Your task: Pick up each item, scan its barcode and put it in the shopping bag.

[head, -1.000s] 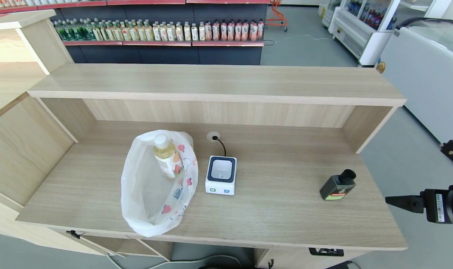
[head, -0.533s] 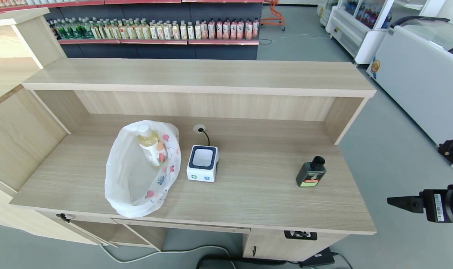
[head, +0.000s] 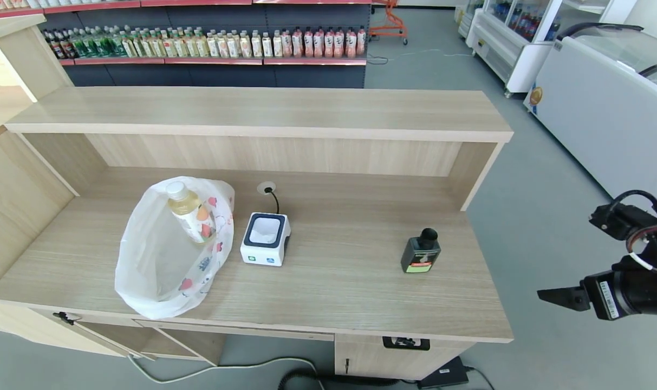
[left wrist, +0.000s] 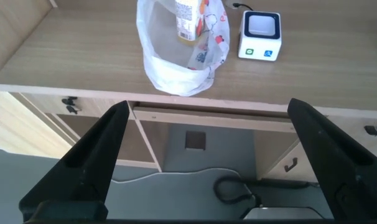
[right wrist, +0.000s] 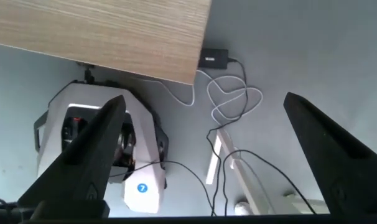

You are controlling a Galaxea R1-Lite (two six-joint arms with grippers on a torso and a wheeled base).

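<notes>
Standing dark bottle (head: 420,251), red-green label (head: 418,266) unreadable, right of scanner (head: 265,246).

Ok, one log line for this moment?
tea bottle in shopping bag | dark bottle standing on counter, right of scanner | left gripper open, empty | right gripper open, empty, off counter end

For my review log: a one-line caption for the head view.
Tea bottle in the shopping bag, scanner beside it, dark bottle on the counter, right gripper beyond its end.
</notes>
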